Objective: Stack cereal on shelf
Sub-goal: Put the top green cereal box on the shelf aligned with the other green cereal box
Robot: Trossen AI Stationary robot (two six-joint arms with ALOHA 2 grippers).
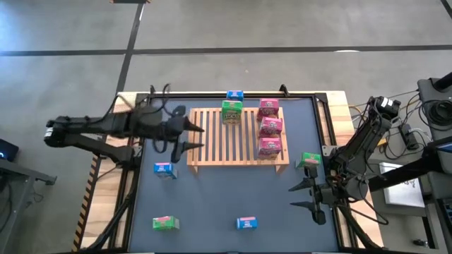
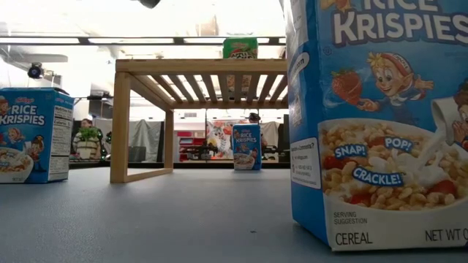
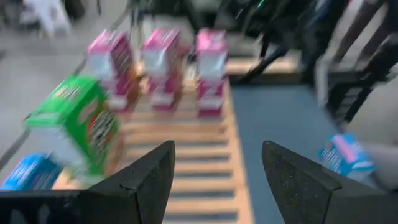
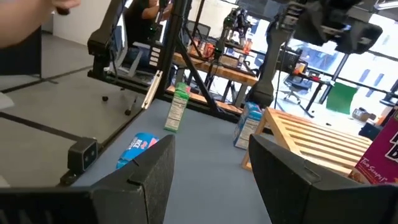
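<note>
High view shows us the wooden shelf (image 1: 236,137) sitting at the back middle of the dark table (image 1: 212,204). On it we see 6 pink boxes (image 1: 270,127) in three stacks of two down its right side and 1 green box (image 1: 232,111) near its back edge. A blue box (image 1: 234,94) stands on the table just behind the green one.

We see 4 more boxes on the table: a blue one (image 1: 164,169) left of the shelf, a green one (image 1: 310,160) right of it, and near the front a green one (image 1: 164,223) and a blue one (image 1: 246,223).

Our left gripper (image 1: 195,136) is at the shelf's left edge. Its fingers are spread apart and hold nothing. Our right gripper (image 1: 305,197) hangs over the table's right side, also spread apart and holding nothing.
</note>
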